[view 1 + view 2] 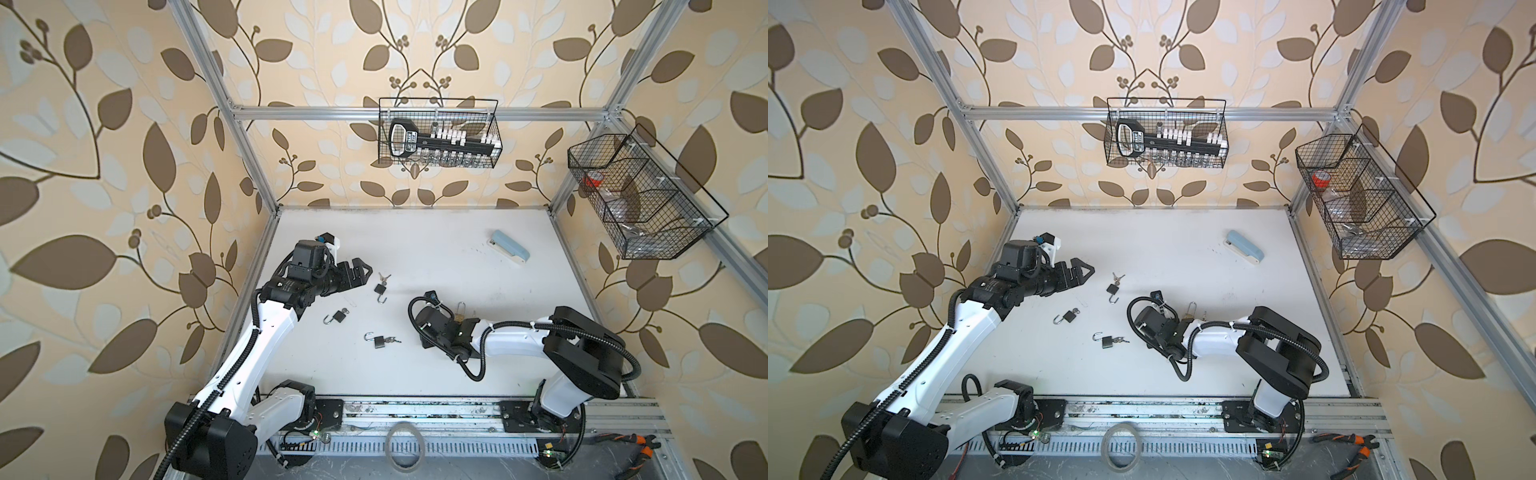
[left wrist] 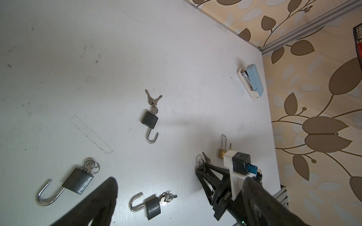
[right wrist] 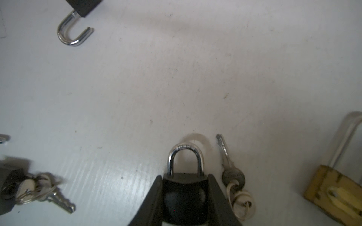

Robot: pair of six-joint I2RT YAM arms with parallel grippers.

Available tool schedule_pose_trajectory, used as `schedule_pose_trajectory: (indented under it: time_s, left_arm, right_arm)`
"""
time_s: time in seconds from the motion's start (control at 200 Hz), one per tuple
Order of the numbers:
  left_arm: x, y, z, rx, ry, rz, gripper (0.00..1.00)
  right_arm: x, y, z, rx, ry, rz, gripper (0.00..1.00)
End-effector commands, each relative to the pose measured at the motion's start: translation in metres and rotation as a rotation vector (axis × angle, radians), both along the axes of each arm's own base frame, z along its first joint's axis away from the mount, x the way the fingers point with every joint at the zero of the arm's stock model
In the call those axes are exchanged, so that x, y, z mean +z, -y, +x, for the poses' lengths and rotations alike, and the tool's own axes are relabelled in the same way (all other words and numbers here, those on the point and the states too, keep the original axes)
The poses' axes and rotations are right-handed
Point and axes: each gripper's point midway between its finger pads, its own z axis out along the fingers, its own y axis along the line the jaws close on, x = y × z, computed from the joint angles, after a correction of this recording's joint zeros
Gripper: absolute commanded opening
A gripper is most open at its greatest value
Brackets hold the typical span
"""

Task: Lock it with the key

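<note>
Through the right wrist view, the right gripper (image 3: 185, 176) is clamped on the black padlock's (image 3: 185, 197) body, shackle apparently pushed home. A key on a metal ring lies loose just beside it — so, I'd say, locking is in hand, and next that key wants fitting and turning. In the left wrist view, three open padlocks (image 2: 149, 121) lie on the scuffed white worktop (image 2: 98, 58). In both top views the left gripper (image 1: 358, 272) hovers near the left edge, jaws apart, empty — the black padlock sits right of the middle. Around it: leafy wallpaper (image 1: 124, 166), aluminium frame (image 1: 415, 112), wire baskets (image 1: 384, 137).
</note>
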Motion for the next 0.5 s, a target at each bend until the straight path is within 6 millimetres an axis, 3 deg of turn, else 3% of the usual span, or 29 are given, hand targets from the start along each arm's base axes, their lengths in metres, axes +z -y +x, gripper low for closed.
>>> schedule_pose_trajectory:
  time_s: [0.0, 0.35, 0.495]
  left_arm:
    - [0.0082, 0.0011, 0.002, -0.005, 0.011, -0.021, 0.99]
    - [0.0079, 0.0028, 0.0031, -0.005, 0.0, -0.033, 0.99]
    - [0.0084, 0.0025, 0.0026, -0.002, -0.001, -0.034, 0.99]
  right_arm:
    - [-0.0025, 0.0026, 0.0023, -0.012, 0.012, -0.005, 0.15]
    - [-0.0041, 0.0048, -0.0003, -0.004, 0.014, -0.004, 0.46]
    - [0.0029, 0.0031, 0.0012, 0.001, 0.027, 0.007, 0.48]
